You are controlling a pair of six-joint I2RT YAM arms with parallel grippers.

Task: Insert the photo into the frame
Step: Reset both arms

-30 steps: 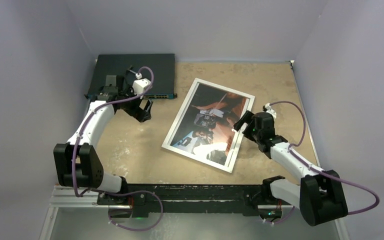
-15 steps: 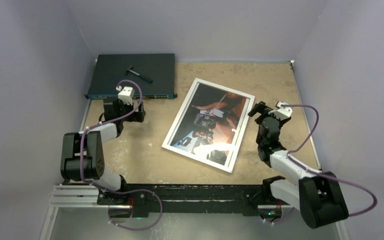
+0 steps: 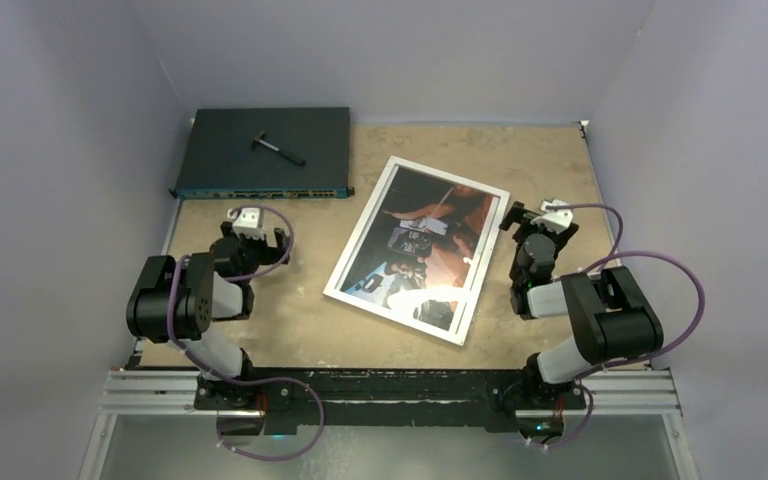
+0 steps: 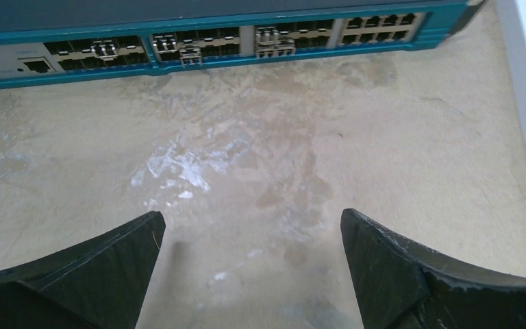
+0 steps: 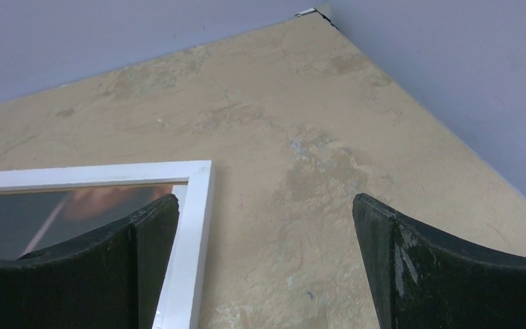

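Apparently the placing step is done: the photo (image 3: 428, 238) lies face up inside the frame (image 3: 359, 226), on the table (image 3: 560, 160) at centre picture, long axis leaning from lower left to upper right. The left gripper (image 4: 252, 226) and the right gripper (image 5: 266, 205) flank it, fingers (image 4: 103, 267) spread, holding nothing. Next, probably only a check that it sits square.
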